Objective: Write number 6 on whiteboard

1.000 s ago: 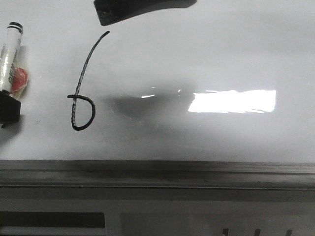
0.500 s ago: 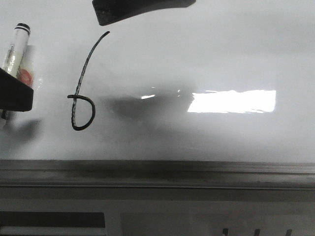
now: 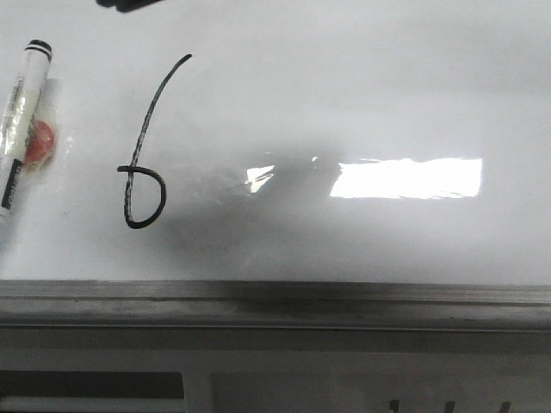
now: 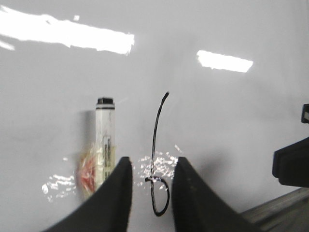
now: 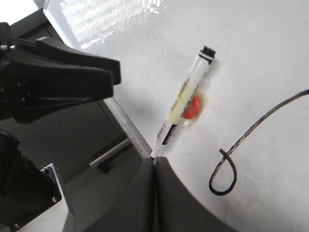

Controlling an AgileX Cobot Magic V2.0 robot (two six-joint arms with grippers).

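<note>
The number 6 (image 3: 142, 146) is drawn in thin black line on the whiteboard (image 3: 362, 95), a slanted stem ending in a small loop. The left wrist view shows my left gripper (image 4: 150, 166) open and empty above the board. The loop of the 6 (image 4: 157, 193) shows through the gap between its fingers. My right gripper (image 5: 154, 160) is shut with nothing in it, by the board's near edge. The 6 (image 5: 241, 145) lies beyond it. A white marker with a black cap (image 3: 21, 120) lies loose on the board, left of the 6.
A small red and clear wrapper (image 3: 36, 142) sits under the marker. The board's grey metal edge (image 3: 275, 301) runs along the near side. A dark bit of an arm (image 3: 129, 4) pokes in at the far edge. The left arm (image 5: 58, 77) looms beside the right gripper.
The black gripper that covered the marker's lower end at the left edge has left the front view. The dark shape at the top has drawn back almost out of frame. The marker lies free.
</note>
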